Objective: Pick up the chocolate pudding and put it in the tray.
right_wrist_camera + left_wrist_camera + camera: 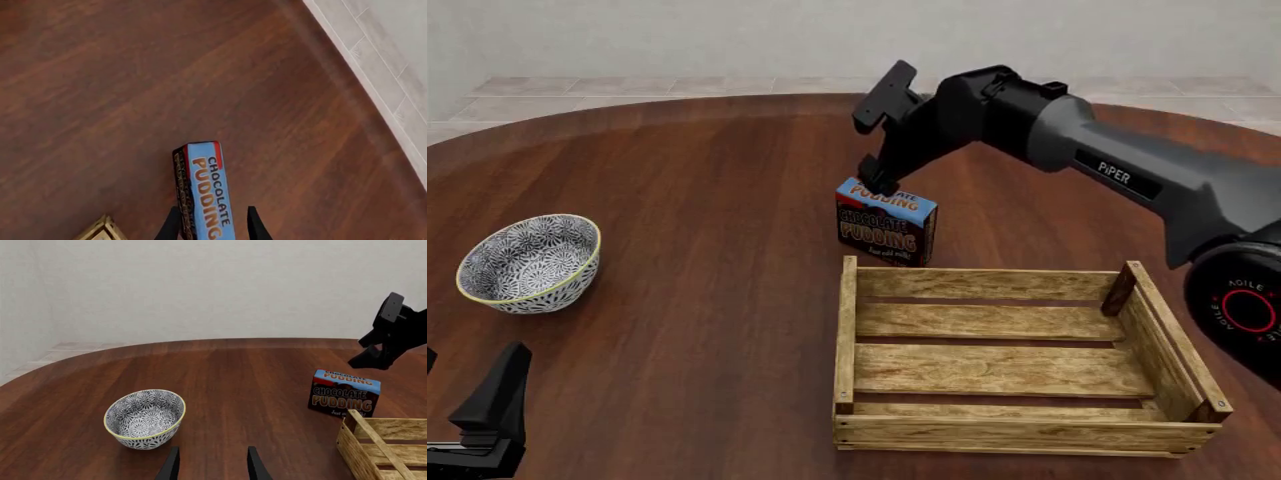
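Note:
The chocolate pudding [885, 222] stands upright on the table just beyond the far left corner of the tray [1014, 283], a light wooden slat crate. My right gripper [878, 182] hangs open directly over the carton, fingertips a little above its light blue top. In the right wrist view the chocolate pudding [203, 185] runs lengthwise between the two fingers of the right gripper [212, 226], a gap showing on one side. The left wrist view shows the pudding [343, 394], the tray corner [357, 442] and the right gripper [375, 359] above. My left gripper [212, 467] is open and empty, low at the near left.
A round grey-patterned bowl [531, 262] with a yellow rim sits on the left of the table, close ahead of my left gripper [467, 395]. The round wooden table's far edge [694, 100] meets a pale tiled floor and wall.

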Robot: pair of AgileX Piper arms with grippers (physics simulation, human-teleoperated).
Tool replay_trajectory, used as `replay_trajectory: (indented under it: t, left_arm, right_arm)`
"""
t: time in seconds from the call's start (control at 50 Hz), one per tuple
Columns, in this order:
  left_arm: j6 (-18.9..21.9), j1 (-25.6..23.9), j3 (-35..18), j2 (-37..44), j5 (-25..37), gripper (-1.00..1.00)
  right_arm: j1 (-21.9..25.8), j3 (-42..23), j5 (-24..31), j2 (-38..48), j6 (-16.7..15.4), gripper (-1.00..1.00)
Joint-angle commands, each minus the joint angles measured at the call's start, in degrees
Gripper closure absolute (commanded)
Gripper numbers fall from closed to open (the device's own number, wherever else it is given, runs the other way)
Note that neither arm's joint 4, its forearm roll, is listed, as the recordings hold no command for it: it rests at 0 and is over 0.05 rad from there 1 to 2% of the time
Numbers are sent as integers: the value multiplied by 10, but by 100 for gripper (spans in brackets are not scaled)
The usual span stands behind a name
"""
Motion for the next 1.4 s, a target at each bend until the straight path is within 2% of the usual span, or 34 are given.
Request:
replay_trajectory:
  t: [0.02,1.4]
  left_arm:
    - [0,0,0,0,0,-100]
    - [0,0,0,0,0,-100]
  right_arm:
    - [-2,2,-5,5,6,-100]
    - [-11,3,-22,30,30,-100]
